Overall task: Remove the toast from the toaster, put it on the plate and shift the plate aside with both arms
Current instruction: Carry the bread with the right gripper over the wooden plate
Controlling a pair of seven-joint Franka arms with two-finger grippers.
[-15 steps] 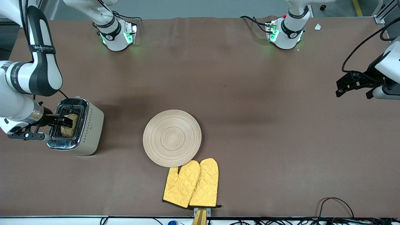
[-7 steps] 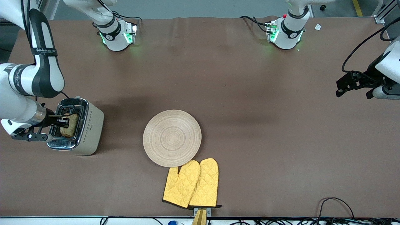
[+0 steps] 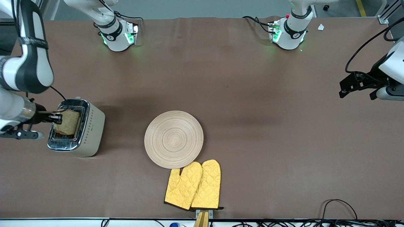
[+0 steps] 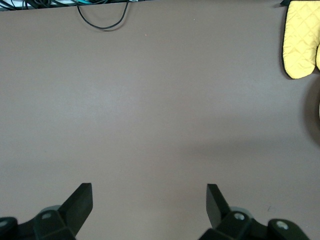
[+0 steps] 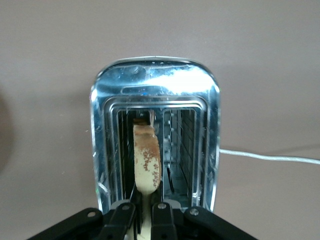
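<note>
My right gripper (image 3: 58, 119) is shut on the toast (image 3: 67, 122), a brown slice held over the slots of the steel toaster (image 3: 82, 136) at the right arm's end of the table. The right wrist view shows the toast (image 5: 146, 162) edge-on between my fingers, above the toaster (image 5: 200, 90). The round wooden plate (image 3: 174, 139) lies bare near the table's middle. My left gripper (image 3: 346, 86) waits open and empty above bare table at the left arm's end; its fingertips (image 4: 80, 197) stand wide apart.
Two yellow quilted oven mitts (image 3: 194, 186) lie side by side touching the plate's edge nearer the camera; one shows in the left wrist view (image 4: 301, 37). Cables (image 3: 337, 205) run along the table's near edge.
My right gripper has lifted the toast up out of the toaster slot; much more of the slice now shows above the toaster. The left arm has not moved.
</note>
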